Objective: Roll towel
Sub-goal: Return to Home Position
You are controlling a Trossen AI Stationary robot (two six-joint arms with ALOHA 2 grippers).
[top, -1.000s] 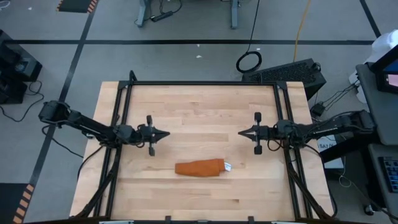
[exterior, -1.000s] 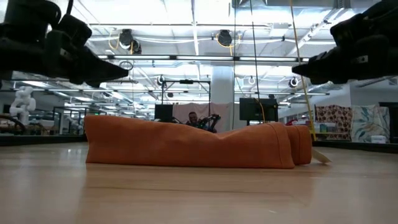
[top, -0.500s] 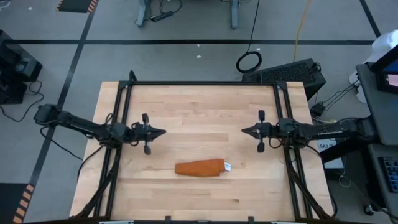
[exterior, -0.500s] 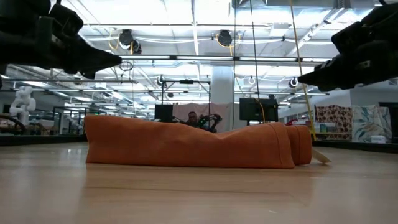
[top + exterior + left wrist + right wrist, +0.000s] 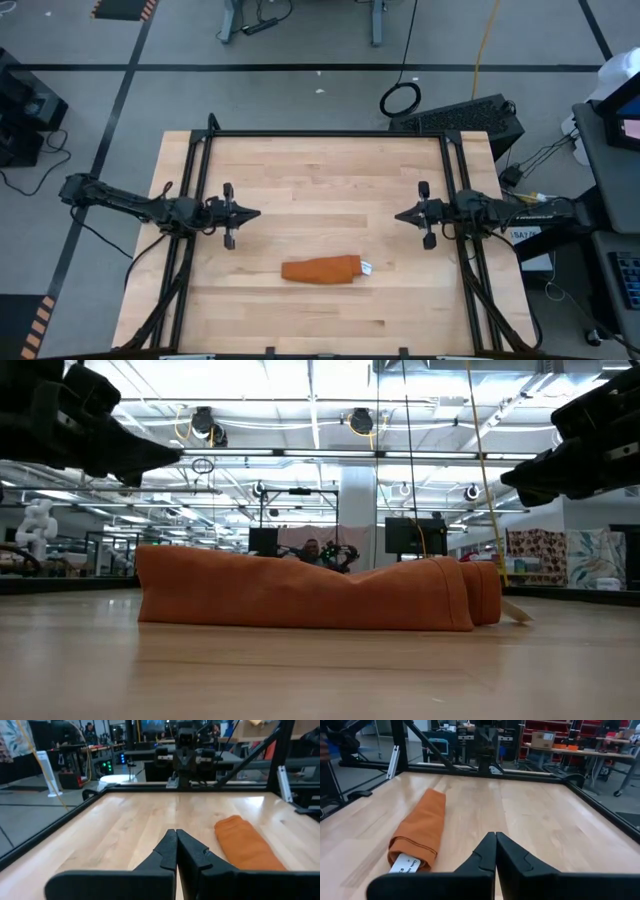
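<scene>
Both jaws together, empty, off towel

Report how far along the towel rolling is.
Done: the burnt-orange cloth towel lies as a roll on the wooden table, white tag at one end. In hand: nothing; the left end effector and right end effector hover shut, each clear of the roll at its own side. Left: apparently only parking the arms.

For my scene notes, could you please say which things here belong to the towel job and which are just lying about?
Job: rolled towel; left gripper and right gripper, both shut above the table.
Lying about: cable loop and black box on the floor.
</scene>
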